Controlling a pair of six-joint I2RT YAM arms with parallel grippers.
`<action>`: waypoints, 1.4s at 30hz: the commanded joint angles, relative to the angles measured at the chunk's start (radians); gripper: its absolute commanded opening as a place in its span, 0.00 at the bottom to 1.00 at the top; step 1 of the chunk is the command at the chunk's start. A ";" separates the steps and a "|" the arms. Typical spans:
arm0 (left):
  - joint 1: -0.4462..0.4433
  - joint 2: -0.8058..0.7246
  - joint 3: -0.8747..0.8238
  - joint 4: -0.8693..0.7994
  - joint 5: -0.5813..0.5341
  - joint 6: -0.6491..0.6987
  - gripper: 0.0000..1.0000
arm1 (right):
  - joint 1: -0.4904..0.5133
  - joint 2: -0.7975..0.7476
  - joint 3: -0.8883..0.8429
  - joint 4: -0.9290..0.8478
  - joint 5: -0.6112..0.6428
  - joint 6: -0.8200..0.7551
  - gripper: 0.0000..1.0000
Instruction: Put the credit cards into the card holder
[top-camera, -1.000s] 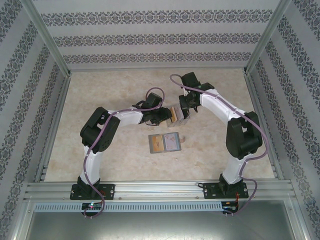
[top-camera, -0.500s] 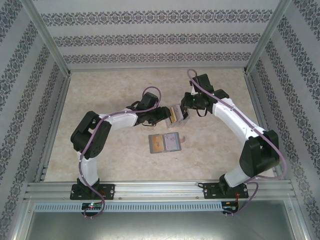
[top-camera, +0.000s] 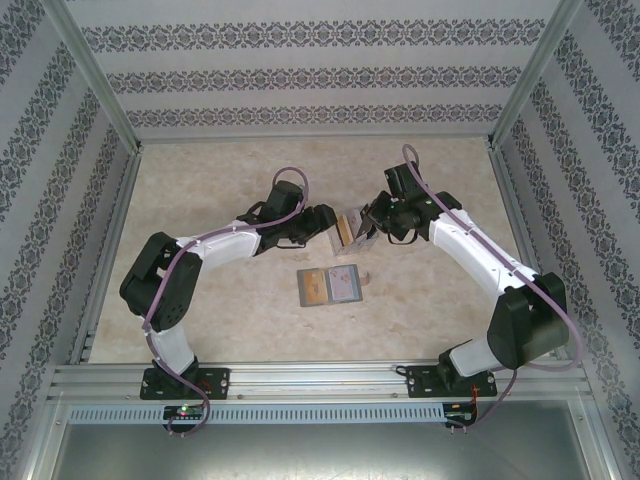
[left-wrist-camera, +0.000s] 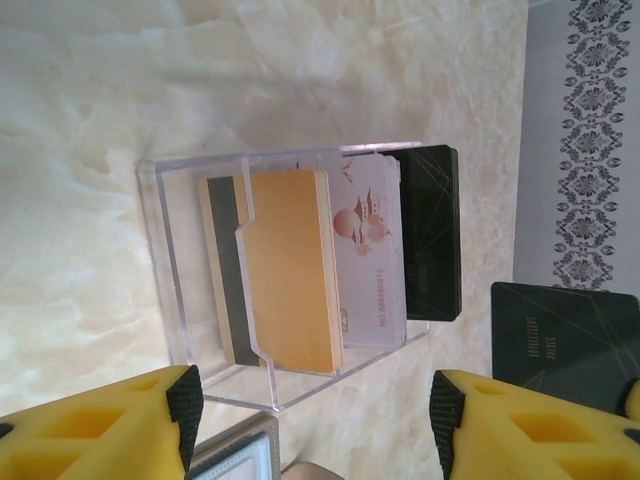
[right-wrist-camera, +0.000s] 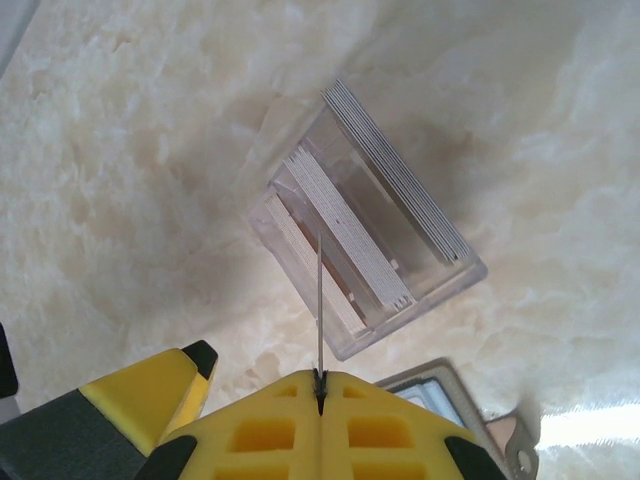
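Observation:
A clear plastic box (left-wrist-camera: 290, 280) stands on the table, holding a gold-orange credit card (left-wrist-camera: 290, 270), a white card (left-wrist-camera: 370, 240) and a black card (left-wrist-camera: 428, 230). My left gripper (left-wrist-camera: 315, 410) is open just short of the box, with nothing between its yellow fingers (left-wrist-camera: 150, 420). My right gripper (right-wrist-camera: 319, 380) is shut on a thin card seen edge-on (right-wrist-camera: 319, 290), held above the box (right-wrist-camera: 365, 230). That dark card (left-wrist-camera: 565, 335) hangs to the right of the box. The grey card holder (top-camera: 330, 285) lies open nearer the arm bases, a tan card and a paler card showing on its two panels.
In the top view the box (top-camera: 350, 228) sits between the left gripper (top-camera: 326, 222) and the right gripper (top-camera: 373, 224), at mid-table. A corner of the card holder (right-wrist-camera: 440, 395) lies just below the box. Patterned walls with metal posts enclose the marble tabletop.
The left gripper has opened and risen, still to the left of the box. The right arm has risen a little and turned, its gripper still shut on the thin card.

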 joint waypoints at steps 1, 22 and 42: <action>0.011 -0.012 -0.006 0.067 0.040 -0.031 0.64 | 0.007 -0.014 -0.013 -0.032 0.010 0.092 0.00; 0.014 -0.105 -0.121 0.419 0.231 -0.124 0.71 | -0.048 -0.161 -0.221 0.450 -0.412 -0.159 0.00; 0.017 -0.094 -0.136 0.586 0.299 -0.205 0.41 | -0.119 -0.147 -0.312 0.697 -0.569 0.011 0.00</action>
